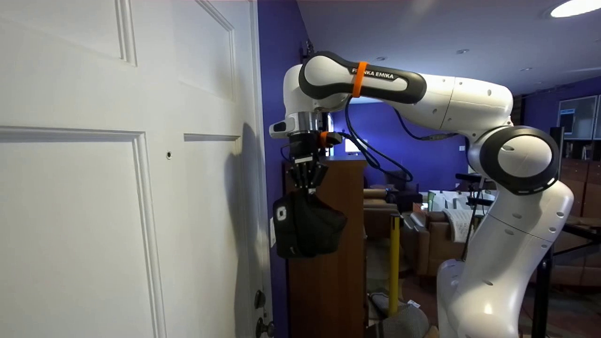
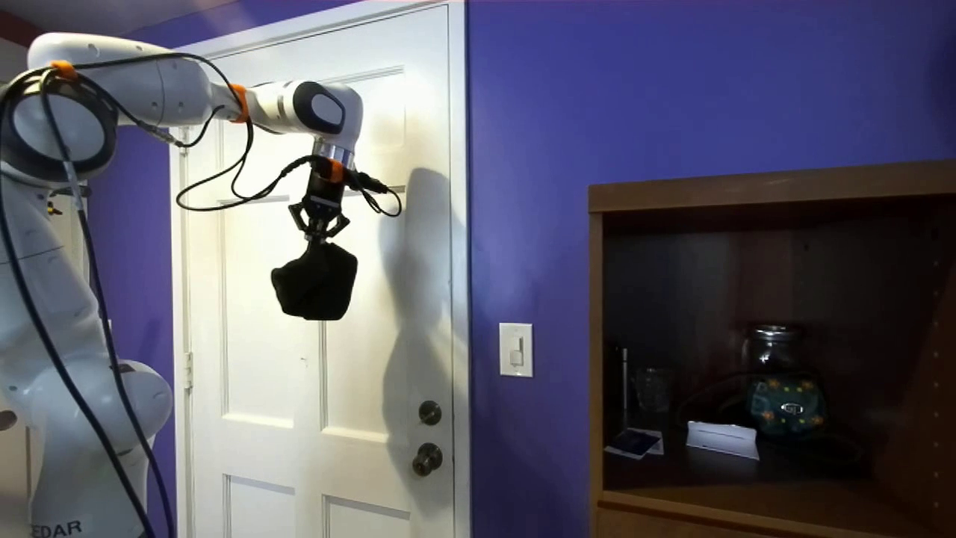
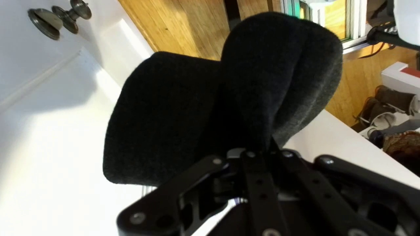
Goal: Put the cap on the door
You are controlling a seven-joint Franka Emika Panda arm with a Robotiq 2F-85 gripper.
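Note:
The black cap hangs below my gripper in both exterior views [image 1: 312,230] [image 2: 317,284]. It has a pale square mark and a small logo on one side. My gripper [image 1: 309,190] points down and is shut on the cap's upper edge; the fingertips also show in an exterior view [image 2: 317,237] and in the wrist view [image 3: 259,152], where the cap [image 3: 164,124] is folded up between them. The white panelled door [image 1: 70,211] [image 2: 261,329] stands behind the cap, apart from it. A small dark spot [image 1: 169,155] sits on the door between its panels.
The door's knob [image 2: 427,459] and lock [image 2: 429,412] are low near its edge. A light switch [image 2: 515,350] is on the purple wall. A brown wooden cabinet [image 2: 595,299] holds a jar and a small bag. Cables [image 2: 250,149] hang from the arm. A yellow post [image 1: 394,263] stands behind.

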